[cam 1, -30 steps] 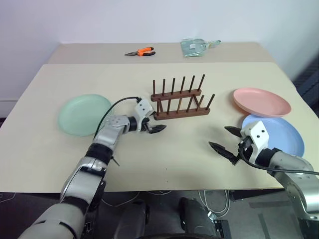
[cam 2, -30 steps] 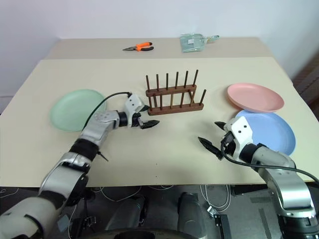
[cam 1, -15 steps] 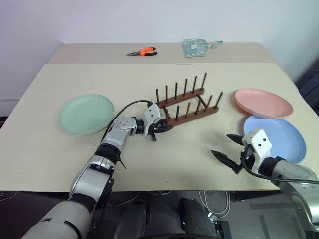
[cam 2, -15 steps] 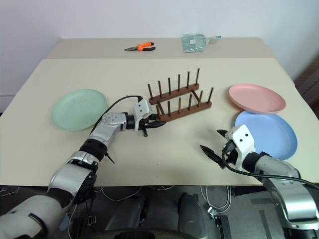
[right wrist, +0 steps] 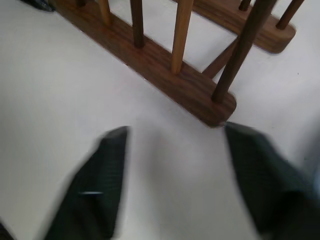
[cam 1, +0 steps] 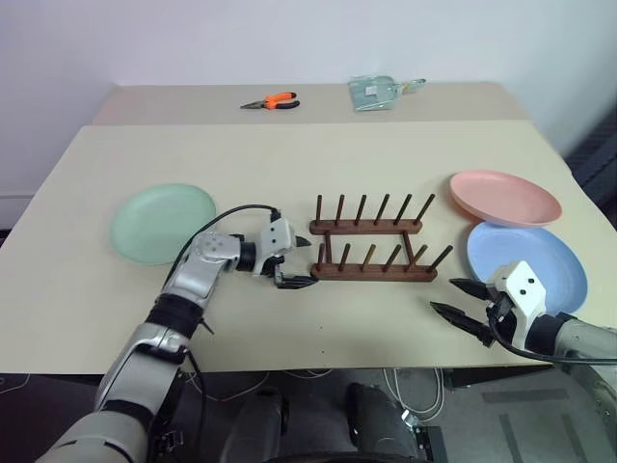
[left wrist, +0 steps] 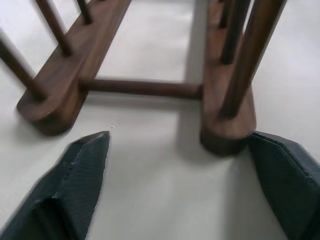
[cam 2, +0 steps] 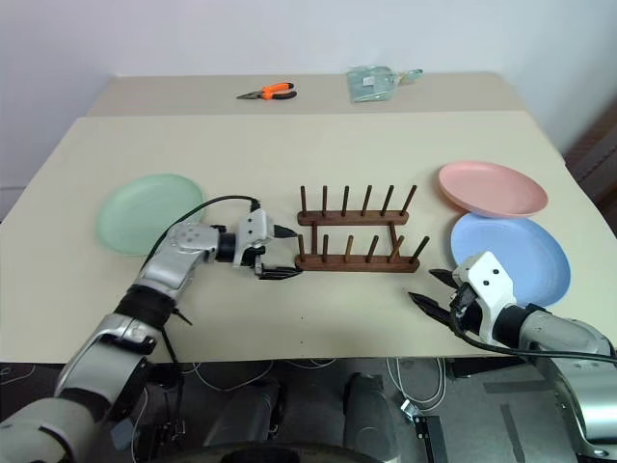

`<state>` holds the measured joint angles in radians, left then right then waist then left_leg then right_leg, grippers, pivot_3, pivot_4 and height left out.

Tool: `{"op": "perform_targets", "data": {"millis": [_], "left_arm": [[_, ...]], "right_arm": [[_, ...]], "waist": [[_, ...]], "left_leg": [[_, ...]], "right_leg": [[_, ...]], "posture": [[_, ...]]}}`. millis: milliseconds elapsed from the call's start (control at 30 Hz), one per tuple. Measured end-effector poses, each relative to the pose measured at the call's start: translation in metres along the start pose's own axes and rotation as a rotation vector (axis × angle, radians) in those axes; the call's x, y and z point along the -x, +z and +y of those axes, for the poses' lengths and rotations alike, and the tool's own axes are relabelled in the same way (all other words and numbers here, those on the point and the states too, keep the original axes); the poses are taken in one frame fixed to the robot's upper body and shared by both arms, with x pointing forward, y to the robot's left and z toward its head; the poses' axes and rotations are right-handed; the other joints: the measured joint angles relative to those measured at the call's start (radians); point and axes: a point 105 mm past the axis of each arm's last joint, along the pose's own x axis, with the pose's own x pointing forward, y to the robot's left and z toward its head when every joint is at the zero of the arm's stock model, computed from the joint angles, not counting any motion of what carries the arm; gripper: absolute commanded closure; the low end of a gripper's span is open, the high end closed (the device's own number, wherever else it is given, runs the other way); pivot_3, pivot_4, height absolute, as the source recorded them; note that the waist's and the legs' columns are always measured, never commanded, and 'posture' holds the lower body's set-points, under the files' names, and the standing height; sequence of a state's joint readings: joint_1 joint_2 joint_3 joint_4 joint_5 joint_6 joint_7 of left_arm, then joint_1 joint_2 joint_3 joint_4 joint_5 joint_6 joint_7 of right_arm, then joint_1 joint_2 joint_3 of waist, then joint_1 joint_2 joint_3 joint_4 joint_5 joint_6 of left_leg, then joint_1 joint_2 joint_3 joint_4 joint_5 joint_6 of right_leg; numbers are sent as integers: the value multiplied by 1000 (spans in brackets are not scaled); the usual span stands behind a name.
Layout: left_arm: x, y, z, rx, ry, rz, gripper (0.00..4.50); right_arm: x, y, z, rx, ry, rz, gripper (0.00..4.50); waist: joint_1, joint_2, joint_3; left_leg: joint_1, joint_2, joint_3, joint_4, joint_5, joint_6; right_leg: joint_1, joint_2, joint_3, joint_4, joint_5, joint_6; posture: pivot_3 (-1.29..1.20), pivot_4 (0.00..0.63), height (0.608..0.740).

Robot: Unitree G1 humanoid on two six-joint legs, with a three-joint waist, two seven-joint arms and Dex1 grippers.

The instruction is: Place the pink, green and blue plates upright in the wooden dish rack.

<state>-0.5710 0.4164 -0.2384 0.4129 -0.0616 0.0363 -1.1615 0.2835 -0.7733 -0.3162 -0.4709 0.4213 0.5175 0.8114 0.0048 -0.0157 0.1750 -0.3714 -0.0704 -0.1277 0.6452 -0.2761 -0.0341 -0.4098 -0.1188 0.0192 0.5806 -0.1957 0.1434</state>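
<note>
The wooden dish rack [cam 1: 374, 240] is seen mid-bench [cam 1: 318, 318], empty, with the left pincer [cam 1: 294, 269] spread at its left end, the right pincer [cam 1: 461, 300] parted near its right end, the green plate [cam 1: 162, 222] far left, and pink plate [cam 1: 504, 197] and blue plate [cam 1: 549, 258] by the right edge.

Colour key. Table [cam 1: 405, 154]: pale cream, plain, without pattern. Wooden dish rack [cam 1: 374, 246]: dark brown rails and pegs; in the right wrist view one peg [right wrist: 181, 35] appears lighter, orange-brown. Green plate [cam 1: 162, 222]: pale mint, unpatterned. Pink plate [cam 1: 505, 197]: salmon. Blue plate [cam 1: 540, 258]: light blue. Pliers [cam 1: 270, 100]: orange handles, dark jaws. Packet [cam 1: 376, 92] at the far edge: translucent pale green. Left gripper [cam 1: 297, 267] and right gripper [cam 1: 461, 302]: black fingers on white housings. Wall [cam 1: 289, 39]: white.
</note>
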Motion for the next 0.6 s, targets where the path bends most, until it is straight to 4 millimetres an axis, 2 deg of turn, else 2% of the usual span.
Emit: {"op": "perform_targets", "data": {"millis": [100,133,233,333,467,600], "left_arm": [[21,-7,-19,72,-10,18,2926],[24,-6,-28,92,-22,21,3419],[11,0,-51,130,-37,-10,3419],[-12,9,-59,128,1,-36,3419],[-36,16,-46,98,172,-37,3419],[-53,21,-21,93,339,-24,3419]], "right_arm": [[-6,-4,9,2,33,18,4424],[-10,-6,11,9,36,29,4500],[-24,-13,9,36,10,63,4500],[-37,-12,1,83,-45,60,4500],[-56,-4,-17,141,-143,36,4500],[-77,6,-38,175,-245,19,4500]], "waist": [[-10,1,0],[-11,1,-1],[1,2,-1],[12,2,-1],[9,1,-2],[9,1,-2]], "left_leg": [[0,1,-1,0,0,0],[0,1,-1,0,0,0],[-1,0,-1,1,0,0],[-2,-1,-1,3,0,0],[0,-1,-1,3,0,0],[1,-2,-1,3,0,0]], "right_leg": [[0,0,0,0,-1,-2],[0,0,0,0,-2,-3],[1,-1,0,-2,-2,-3],[1,-1,0,-2,-2,-3],[2,-1,0,-1,-2,-3],[3,0,0,0,-1,-2]], "posture": [[0,150,740],[0,150,740],[0,150,740],[0,150,740],[0,150,740],[0,150,740]]}}
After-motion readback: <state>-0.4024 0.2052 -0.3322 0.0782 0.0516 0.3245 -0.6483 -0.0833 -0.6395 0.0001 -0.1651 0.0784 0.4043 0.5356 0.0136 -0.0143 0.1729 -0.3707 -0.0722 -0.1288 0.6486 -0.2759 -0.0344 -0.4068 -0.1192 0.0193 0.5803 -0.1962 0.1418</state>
